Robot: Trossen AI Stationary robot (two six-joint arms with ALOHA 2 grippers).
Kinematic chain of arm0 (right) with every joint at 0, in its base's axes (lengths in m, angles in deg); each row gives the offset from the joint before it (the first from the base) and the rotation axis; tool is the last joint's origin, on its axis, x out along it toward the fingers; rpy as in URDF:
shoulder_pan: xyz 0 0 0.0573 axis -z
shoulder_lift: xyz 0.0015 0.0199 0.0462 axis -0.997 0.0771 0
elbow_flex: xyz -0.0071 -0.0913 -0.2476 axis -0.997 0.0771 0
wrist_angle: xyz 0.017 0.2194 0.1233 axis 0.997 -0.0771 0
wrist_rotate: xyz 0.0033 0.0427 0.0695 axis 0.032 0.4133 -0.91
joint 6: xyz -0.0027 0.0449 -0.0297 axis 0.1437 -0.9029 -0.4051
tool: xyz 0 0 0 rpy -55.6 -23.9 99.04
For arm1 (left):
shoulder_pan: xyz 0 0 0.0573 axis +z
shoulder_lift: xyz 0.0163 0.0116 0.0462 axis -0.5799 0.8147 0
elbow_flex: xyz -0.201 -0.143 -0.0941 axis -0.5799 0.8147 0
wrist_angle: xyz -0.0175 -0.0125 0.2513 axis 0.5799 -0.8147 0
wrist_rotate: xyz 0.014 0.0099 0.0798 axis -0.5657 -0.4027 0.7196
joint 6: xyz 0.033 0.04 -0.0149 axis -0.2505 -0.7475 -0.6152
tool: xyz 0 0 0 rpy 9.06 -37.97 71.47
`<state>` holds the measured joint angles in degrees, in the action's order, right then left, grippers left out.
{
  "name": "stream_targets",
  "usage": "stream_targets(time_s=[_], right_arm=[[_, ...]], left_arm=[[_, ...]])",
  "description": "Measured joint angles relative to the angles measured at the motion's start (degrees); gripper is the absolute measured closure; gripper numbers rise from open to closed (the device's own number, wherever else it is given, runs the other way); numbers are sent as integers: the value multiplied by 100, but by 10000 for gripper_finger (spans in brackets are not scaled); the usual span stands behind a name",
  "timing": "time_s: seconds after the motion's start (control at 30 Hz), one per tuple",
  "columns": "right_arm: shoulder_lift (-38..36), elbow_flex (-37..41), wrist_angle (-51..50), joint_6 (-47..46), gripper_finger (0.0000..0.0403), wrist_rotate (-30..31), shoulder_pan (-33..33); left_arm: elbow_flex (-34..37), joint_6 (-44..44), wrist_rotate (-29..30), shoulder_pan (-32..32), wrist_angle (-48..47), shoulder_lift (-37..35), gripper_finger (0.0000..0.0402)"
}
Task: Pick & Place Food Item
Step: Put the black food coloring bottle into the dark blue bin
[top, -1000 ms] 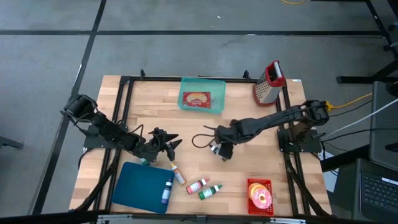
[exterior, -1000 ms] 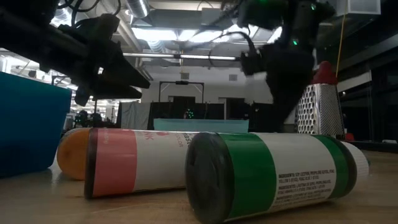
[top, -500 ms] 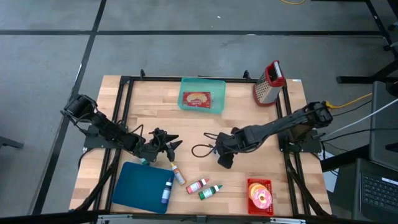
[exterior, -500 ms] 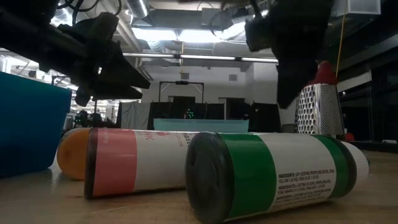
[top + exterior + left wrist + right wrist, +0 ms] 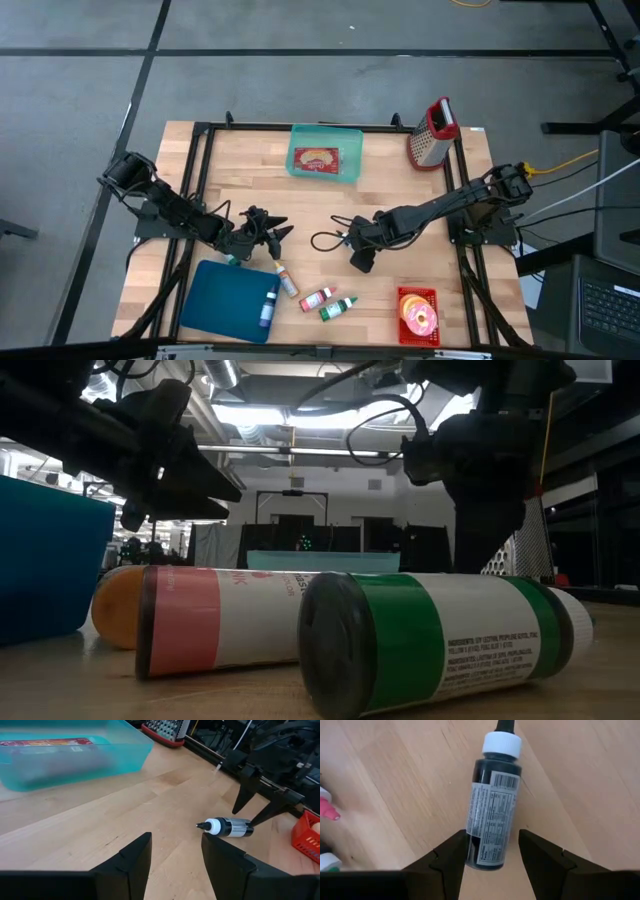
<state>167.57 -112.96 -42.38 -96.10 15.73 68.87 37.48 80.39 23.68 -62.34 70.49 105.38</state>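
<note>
1 black bottle (image 5: 491, 815), white cap, barcode label

Wooden table (image 5: 390, 195) bearing bottles (image 5: 331, 303), bins (image 5: 324, 152), grater (image 5: 431, 133).

High view straight down over table (image 5: 230, 170), low view at tabletop level, perhaps sharing the green-banded bottle (image 5: 440, 635).

black food-colouring bottle (image 5: 492, 817) with white cap and dark nozzle, lying flat on the bench (image 5: 390, 185) mid-area, printed label up, base between my right tool (image 5: 490, 857) fingers
</note>
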Motion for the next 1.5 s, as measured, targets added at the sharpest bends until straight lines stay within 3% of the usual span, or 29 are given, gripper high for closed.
stream_targets(time_s=[0.67,0.93,1.1,1.2,1.33,1.5], right_arm=[[474,2,525,-101,220,62,-173],[474,2,886,-15,284,312,-173],[474,2,1569,20,295,457,-168],[444,2,2049,54,300,899,-185],[251,2,2996,483,298,1836,-242],[80,2,4187,993,298,1965,-268]], left_arm=[[0,108,-141,-86,-7,0,233],[-2,88,-118,-85,325,0,233],[-4,-316,-27,-107,812,0,233],[-4,-492,162,-187,1159,0,233],[-4,-551,980,-396,1548,0,233],[-6,-1230,1353,-585,2438,0,233]])
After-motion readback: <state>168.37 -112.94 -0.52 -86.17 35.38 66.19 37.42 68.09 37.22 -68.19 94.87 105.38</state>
